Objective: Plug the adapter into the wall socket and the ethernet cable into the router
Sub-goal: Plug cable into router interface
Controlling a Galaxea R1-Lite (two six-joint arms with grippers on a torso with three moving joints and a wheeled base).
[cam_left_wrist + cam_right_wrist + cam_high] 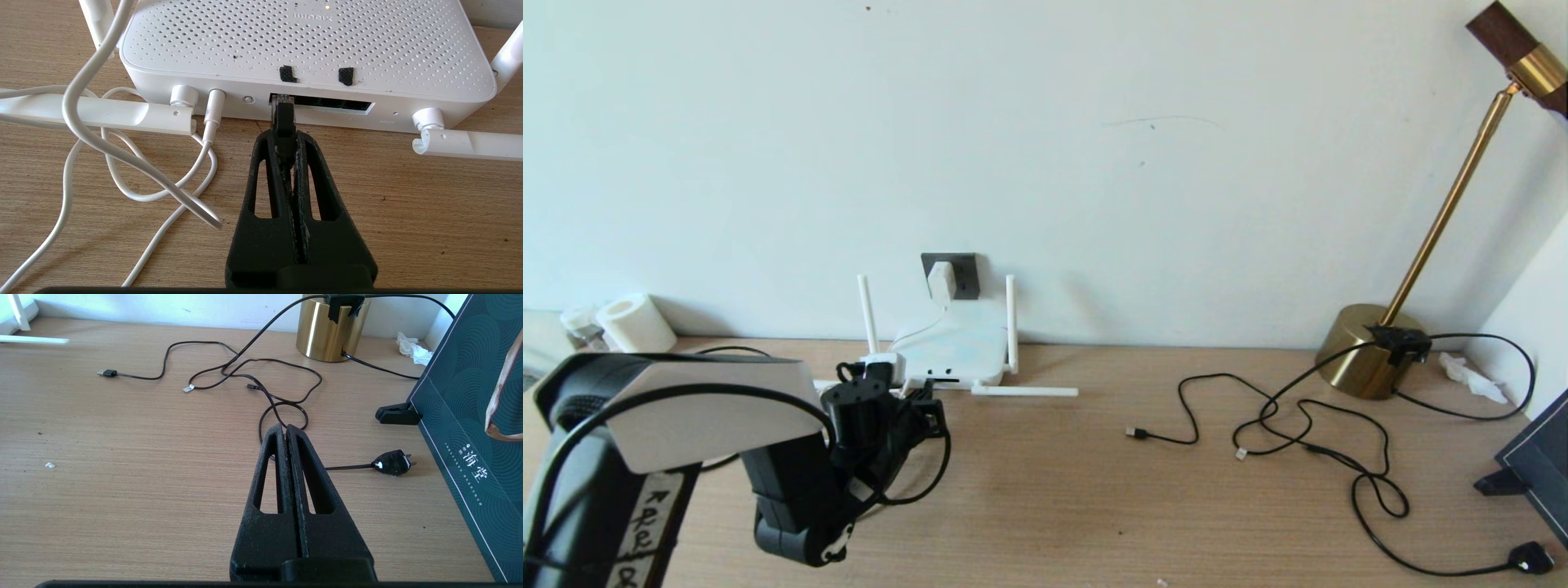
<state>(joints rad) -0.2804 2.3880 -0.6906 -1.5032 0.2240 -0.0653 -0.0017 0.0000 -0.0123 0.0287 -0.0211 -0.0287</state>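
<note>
The white router (956,347) lies flat against the wall, its dark port slots (331,104) facing me. My left gripper (284,136) is shut on the black boot of the ethernet cable (282,118). The cable's clear connector (281,99) is at the mouth of the leftmost port; how deep it sits I cannot tell. In the head view the left gripper (923,400) is right in front of the router. The white adapter (942,282) sits in the dark grey wall socket (966,278). Its white cord (122,155) runs to the router's power jack (214,108). My right gripper (286,428) hovers shut and empty over the table.
Thin black cables (261,381) sprawl across the right half of the table, with a black mains plug (393,462). A brass lamp base (1364,351) stands at the back right beside a dark green bag (470,416). Two router antennas (470,143) lie flat on the wood.
</note>
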